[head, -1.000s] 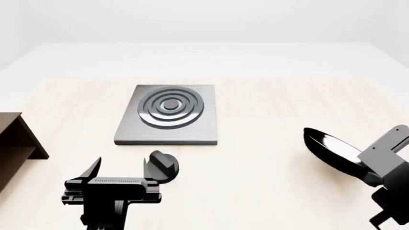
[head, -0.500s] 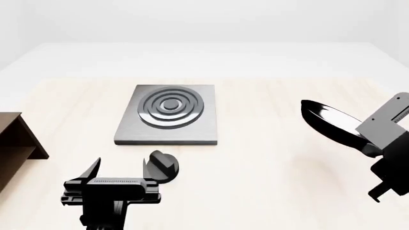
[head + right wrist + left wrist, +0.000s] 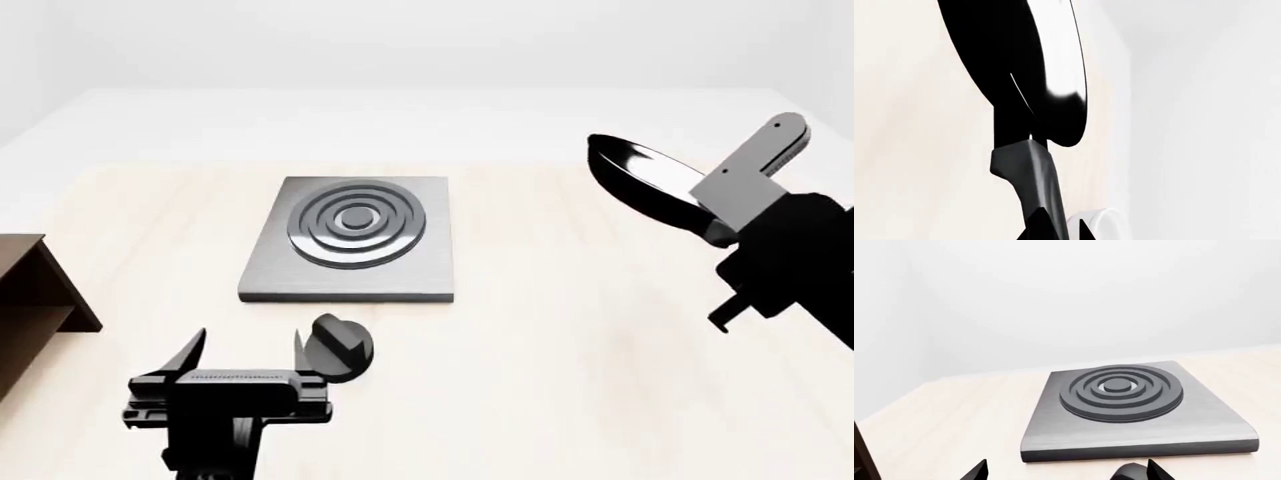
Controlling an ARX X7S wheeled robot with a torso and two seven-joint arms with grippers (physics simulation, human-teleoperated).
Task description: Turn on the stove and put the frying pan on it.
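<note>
Your frying pan (image 3: 638, 180) is up in the air at the right of the head view, clear of the table (image 3: 561, 340) and tilted steeply, its glossy inside catching a pale reflection while the outside is flat black. It is well apart from the stove (image 3: 355, 240), off to that slab's right. Your right gripper (image 3: 707, 215) is pinching the pan at its long black handle (image 3: 1029, 175); the right wrist view shows the handle as a dark grey faceted bar running from the round bowl of the pan (image 3: 1027, 65) down between the fingers. The stove lies flat on the pale wood-grain table, a square slab of brushed grey metal with rounded edges and dark raised concentric rings around a lighter centre disc (image 3: 1115, 385). Just in front of it sits the round black knob (image 3: 340, 347) with a raised grip ridge across its top. Your left gripper (image 3: 247, 355) stands just beside that knob with its pointed black fingers spread apart, nothing between them. At the far left edge is a dark brown wooden shelf (image 3: 40, 290). In the right wrist view a white rounded object (image 3: 1101, 222) shows partly behind the handle; you cannot tell what it is. No writing or label is readable on anything.
</note>
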